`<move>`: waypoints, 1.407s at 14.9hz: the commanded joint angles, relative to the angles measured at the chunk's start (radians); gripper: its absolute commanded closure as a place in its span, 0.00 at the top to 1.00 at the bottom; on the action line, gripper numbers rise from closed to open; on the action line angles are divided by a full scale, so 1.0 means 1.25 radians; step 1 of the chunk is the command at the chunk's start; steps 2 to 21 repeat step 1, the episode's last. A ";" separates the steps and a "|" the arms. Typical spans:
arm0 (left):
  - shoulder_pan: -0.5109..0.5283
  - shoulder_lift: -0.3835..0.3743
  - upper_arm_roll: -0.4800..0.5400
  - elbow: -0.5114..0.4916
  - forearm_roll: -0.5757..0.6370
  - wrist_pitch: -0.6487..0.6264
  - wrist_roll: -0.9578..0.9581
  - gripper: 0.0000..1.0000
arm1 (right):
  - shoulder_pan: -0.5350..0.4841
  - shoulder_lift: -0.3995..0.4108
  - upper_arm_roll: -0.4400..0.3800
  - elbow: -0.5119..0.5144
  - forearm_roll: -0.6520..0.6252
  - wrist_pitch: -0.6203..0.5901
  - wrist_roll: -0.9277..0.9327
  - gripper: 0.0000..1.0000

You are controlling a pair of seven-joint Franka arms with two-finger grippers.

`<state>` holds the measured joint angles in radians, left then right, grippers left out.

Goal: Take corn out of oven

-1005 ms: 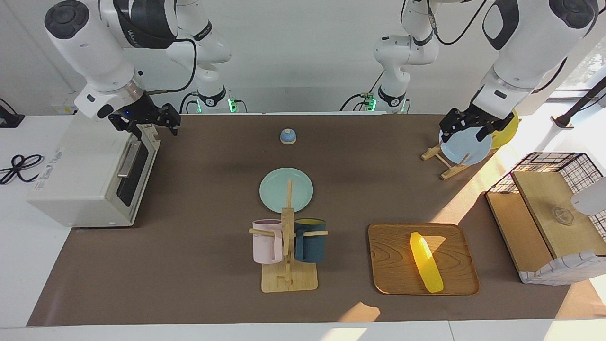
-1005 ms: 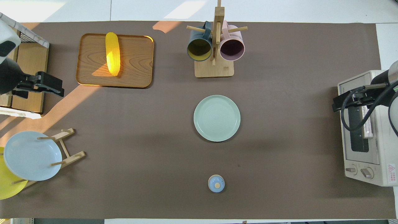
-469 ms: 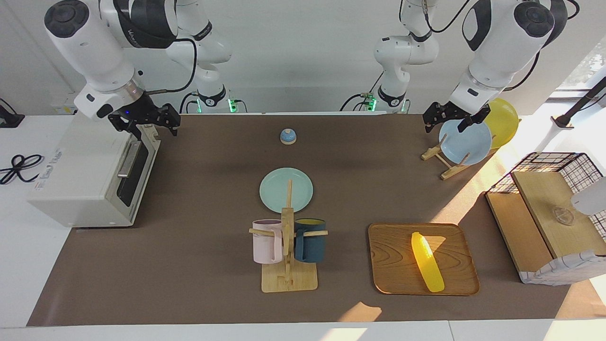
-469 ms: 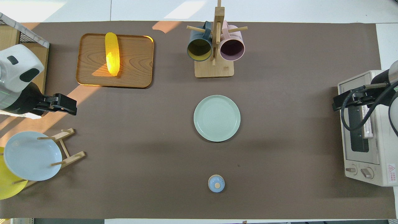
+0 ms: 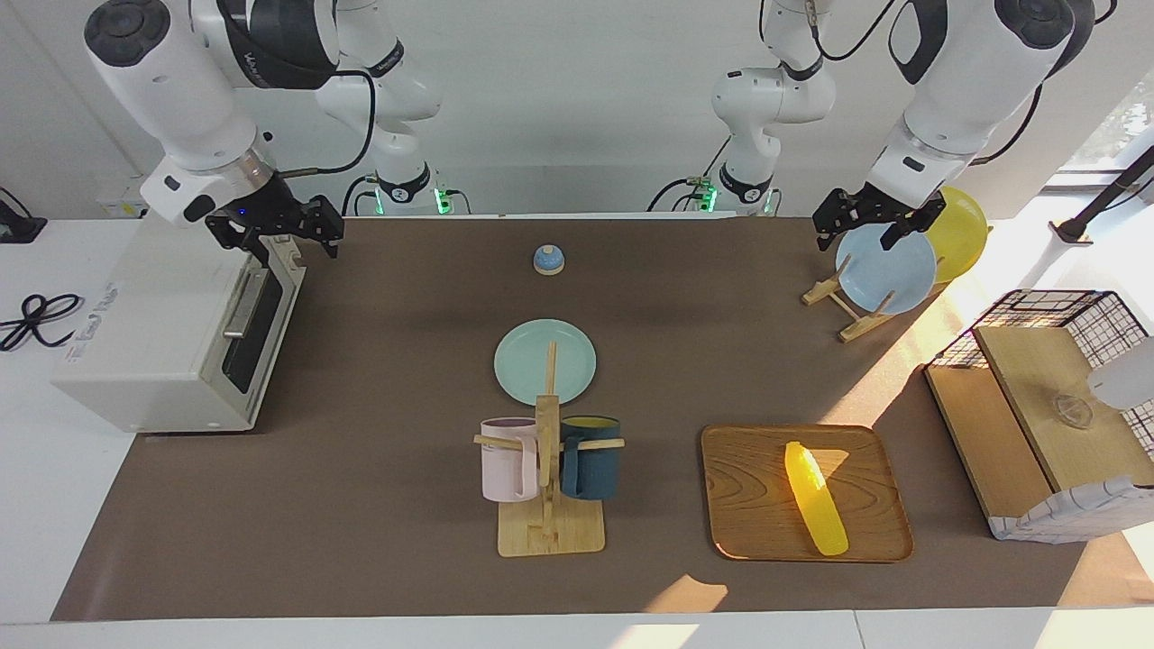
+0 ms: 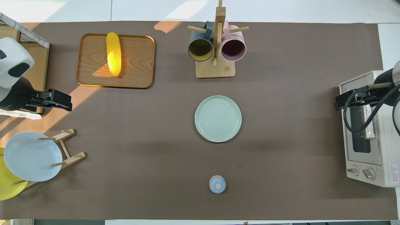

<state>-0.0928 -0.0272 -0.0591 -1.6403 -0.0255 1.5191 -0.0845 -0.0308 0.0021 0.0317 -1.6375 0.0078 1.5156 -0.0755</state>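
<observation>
The yellow corn (image 5: 816,498) lies on a wooden tray (image 5: 748,505) toward the left arm's end of the table; it also shows in the overhead view (image 6: 113,53). The white oven (image 5: 153,342) stands at the right arm's end with its dark glass door shut; it also shows in the overhead view (image 6: 379,156). My right gripper (image 5: 299,245) hangs open and empty over the oven's upper front edge, by the door handle. My left gripper (image 5: 856,236) is open and empty, up in the air over the plate rack (image 5: 847,306).
A light blue plate (image 5: 886,269) and a yellow plate (image 5: 960,230) stand in the rack. A green plate (image 5: 544,361) and a mug tree with two mugs (image 5: 548,469) sit mid-table. A small blue knob (image 5: 548,260) lies near the robots. A wire basket with boards (image 5: 1046,406) stands beside the tray.
My left gripper has drawn back from the tray's side toward the plate rack. The corn stays on the tray. The right arm has not moved.
</observation>
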 commanded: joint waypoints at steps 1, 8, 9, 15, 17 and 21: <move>-0.014 0.003 0.012 0.009 0.004 -0.010 0.011 1.00 | 0.003 -0.010 0.003 -0.007 -0.009 0.016 0.002 1.00; -0.014 0.003 0.012 0.009 0.004 -0.010 0.011 1.00 | 0.003 -0.010 0.003 -0.007 -0.009 0.016 0.002 1.00; -0.014 0.003 0.012 0.009 0.004 -0.010 0.011 1.00 | 0.003 -0.010 0.003 -0.007 -0.009 0.016 0.002 1.00; -0.014 0.003 0.012 0.009 0.004 -0.010 0.011 1.00 | 0.003 -0.010 0.003 -0.007 -0.009 0.016 0.002 1.00; -0.014 0.003 0.012 0.009 0.004 -0.010 0.011 1.00 | 0.003 -0.010 0.003 -0.007 -0.009 0.016 0.002 1.00; -0.014 0.003 0.012 0.009 0.004 -0.010 0.011 1.00 | 0.003 -0.010 0.003 -0.007 -0.009 0.016 0.002 1.00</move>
